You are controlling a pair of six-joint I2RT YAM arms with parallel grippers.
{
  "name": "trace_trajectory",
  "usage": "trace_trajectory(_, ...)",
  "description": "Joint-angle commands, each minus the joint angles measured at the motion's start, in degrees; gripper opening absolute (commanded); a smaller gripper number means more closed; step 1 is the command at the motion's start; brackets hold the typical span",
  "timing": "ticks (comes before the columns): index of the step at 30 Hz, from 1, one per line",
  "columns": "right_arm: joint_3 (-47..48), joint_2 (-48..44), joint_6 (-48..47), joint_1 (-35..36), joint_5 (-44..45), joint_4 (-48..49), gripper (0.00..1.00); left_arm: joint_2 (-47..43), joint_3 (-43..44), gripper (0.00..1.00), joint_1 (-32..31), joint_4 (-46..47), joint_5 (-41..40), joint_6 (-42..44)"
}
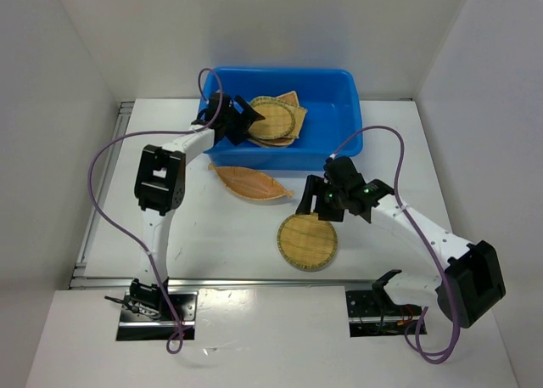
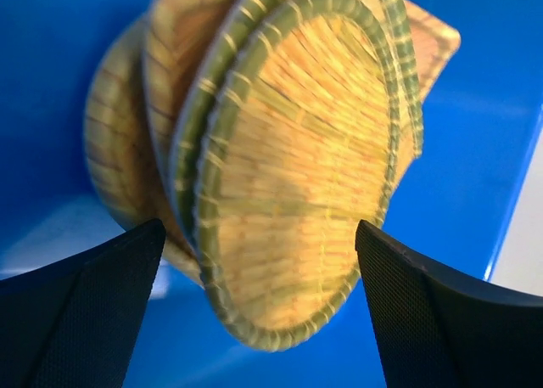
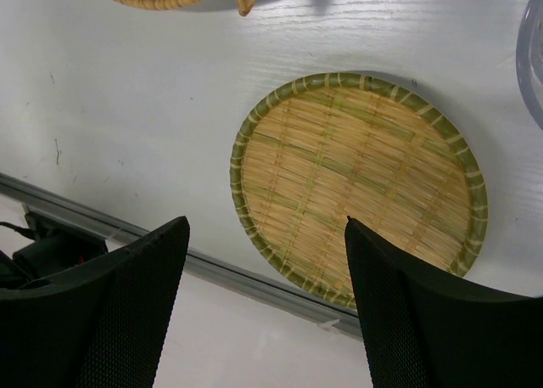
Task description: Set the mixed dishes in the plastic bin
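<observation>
Top external view puts the plastic bin (image 1: 344, 91) at the far middle of the table (image 1: 212, 227), with a stack of woven trays (image 1: 276, 120) lying inside toward its left end. The left gripper (image 1: 231, 120) hangs over that stack, jaws spread and empty. The round tray (image 1: 307, 242) lies flat on the table in front of the bin, and the right gripper (image 1: 316, 199) hovers near its far edge, jaws wide apart with nothing between them — but it looks to be only waiting, and picking up the leaf-shaped tray with the left gripper looks to be the next step. Since the round tray sits flush on the surface, I'd set one finger outside the green rim and one inside, pinch the rim only, then lift high enough to clear the bin wall. The leaf-shaped tray (image 1: 252, 183) lies just before the bin's near wall. The left wrist picture is blurred, so the count of stacked trays is unclear. A clear curved sliver (image 3: 530, 57) at the right wrist view's edge may be the cup — cut off, so I cannot say.
</observation>
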Motion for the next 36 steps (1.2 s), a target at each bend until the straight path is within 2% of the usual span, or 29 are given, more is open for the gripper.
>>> trace_trajectory(1,0.54,0.42,2.00,0.57,1.04,-1.80,0.79,-2.50,4.11,1.00,-0.70,0.56,3.54,2.88)
trace_trajectory(3,0.01,-0.46,2.00,0.57,1.05,-1.81,0.79,-8.82,3.42,1.00,-1.75,-0.06,2.15,7.18)
trace_trajectory(7,-0.69,-1.95,2.00,0.57,1.05,-1.29,0.79,-21.48,-3.16,1.00,-1.76,1.43,-1.72,12.38)
trace_trajectory(10,-1.22,-1.95,2.00,0.57,0.52,-1.29,0.79,-32.54,-10.10,1.00,-1.76,1.43,-1.65,14.93)
trace_trajectory(15,0.09,-3.09,1.38,0.57,1.93,-0.67,0.79,-44.68,-25.12,1.00,-2.89,0.29,0.55,13.53)
trace_trajectory(17,1.41,-2.57,0.07,0.05,2.45,-0.67,0.79,-50.84,-31.27,1.00,-5.44,0.12,-4.51,13.53)
trace_trajectory(19,2.12,-2.04,-0.55,0.05,2.45,-0.67,0.79,-56.01,-33.93,1.00,-6.67,-0.75,-4.55,13.53)
trace_trajectory(24,5.09,-1.51,-1.87,0.05,2.98,-1.20,0.79,-62.45,-37.10,1.00,-7.21,-8.48,2.02,13.53)
trace_trajectory(27,8.18,-0.20,-3.54,-0.48,3.50,-3.22,0.80,-66.67,-42.01,1.00,-9.22,-15.25,3.89,12.31)
trace_trajectory(31,10.64,0.33,-4.86,-1.09,4.03,-3.75,0.82,-72.73,-52.29,0.98,-12.73,-22.54,5.91,10.64)
trace_trajectory(36,12.67,0.33,-6.09,-3.11,4.56,-4.36,0.82,-75.73,-65.30,0.97,-18.71,-21.52,7.31,5.63)
